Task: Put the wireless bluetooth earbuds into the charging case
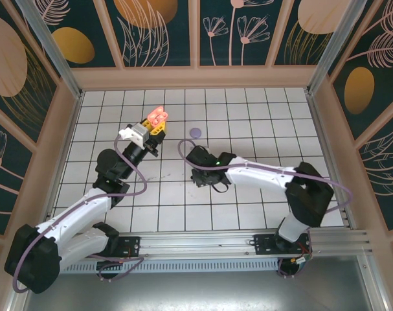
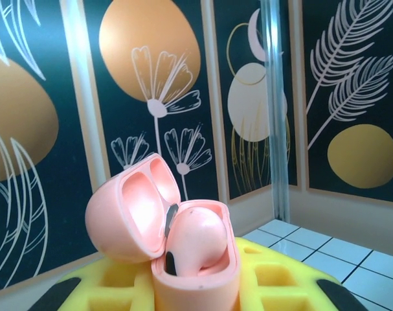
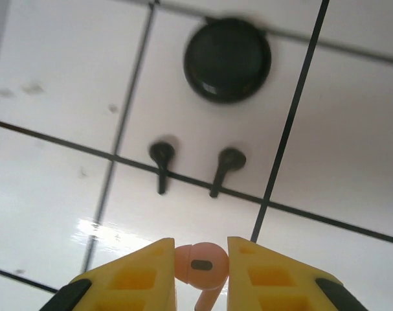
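Right gripper (image 3: 201,247) pinches a salmon earbud (image 3: 200,264) by its rounded head. Its yellow fingers (image 3: 141,275) press in from either side, and the stem hangs free below them, over the white tiled table (image 3: 47,214). On the tiles beyond lie two black earbuds (image 3: 162,155), side by side and just apart, with a round black case (image 3: 227,59) near them, farther out.

To the left, the left gripper (image 2: 193,288) is clenched on the base of the salmon case (image 2: 128,217), which it holds up off the tiles with the lid tipped back. A rounded salmon shape (image 2: 197,238) in one well looks like an earbud already seated, though that cannot be confirmed. Seen from above, a lavender case (image 1: 195,131) sits on the table just beyond the right gripper, not far from the black set.

The earbud looks light, hard and glossy. It is probably slippery between the pads and could twist or pop out under a hard squeeze. Holding it across the head, its widest part, seems the sound choice, since that leaves the stem free to go down into the open well. The case looks rigid, and its hinged lid seems the weak point, so the base is the place to grip it.

No brand mark, label or lettering can be read on any earbud or case.
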Controlling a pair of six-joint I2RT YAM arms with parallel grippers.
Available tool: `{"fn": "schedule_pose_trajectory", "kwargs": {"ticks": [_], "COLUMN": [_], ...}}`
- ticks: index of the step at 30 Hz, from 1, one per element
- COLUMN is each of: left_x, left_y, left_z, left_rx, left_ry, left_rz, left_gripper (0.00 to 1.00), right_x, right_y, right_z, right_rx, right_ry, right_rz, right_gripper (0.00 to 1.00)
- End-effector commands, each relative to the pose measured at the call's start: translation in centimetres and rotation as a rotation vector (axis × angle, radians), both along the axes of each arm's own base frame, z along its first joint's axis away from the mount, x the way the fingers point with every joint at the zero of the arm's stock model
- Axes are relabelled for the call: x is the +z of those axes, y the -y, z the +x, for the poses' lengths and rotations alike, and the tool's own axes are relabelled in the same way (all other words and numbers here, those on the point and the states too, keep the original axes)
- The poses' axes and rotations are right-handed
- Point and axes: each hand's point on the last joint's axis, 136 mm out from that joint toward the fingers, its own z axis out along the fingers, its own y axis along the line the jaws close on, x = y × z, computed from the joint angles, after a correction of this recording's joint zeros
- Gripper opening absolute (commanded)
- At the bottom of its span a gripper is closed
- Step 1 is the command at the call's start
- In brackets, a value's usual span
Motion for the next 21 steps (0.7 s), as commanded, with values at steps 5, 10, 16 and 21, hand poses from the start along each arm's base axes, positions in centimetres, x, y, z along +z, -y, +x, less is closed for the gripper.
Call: {"fn": "schedule_pose_trajectory", "kwargs": {"ticks": [5,10,16,21], "left_x": [2.5,2.8,2.6,2.6], "left_y": [1.5,2.3,3.6,4.2], "left_z": [-1.3,-1.6,-1.7,-1.2], "left_rx": [-0.082,-0.124,-0.198,-0.222], "left_ry": [0.096,0.11,0.106,0.092], "left_rz": [0.061,0.083,0.107,0.101], "left_gripper": [0.0,0.0,0.0,0.0], "right_x": [15.2,23.7,32.3,36.4], "right_y": [-1.2,-1.3,-1.4,-2.3], "right_z": [4.6,6.1,6.9,6.7], "right_rx": [-0.028,0.0,0.05,0.121], "right_ry": [0.309,0.459,0.639,0.745], "right_rz": [0.234,0.366,0.471,0.541], "right_gripper": [0.21,0.22,0.23,0.24]}}
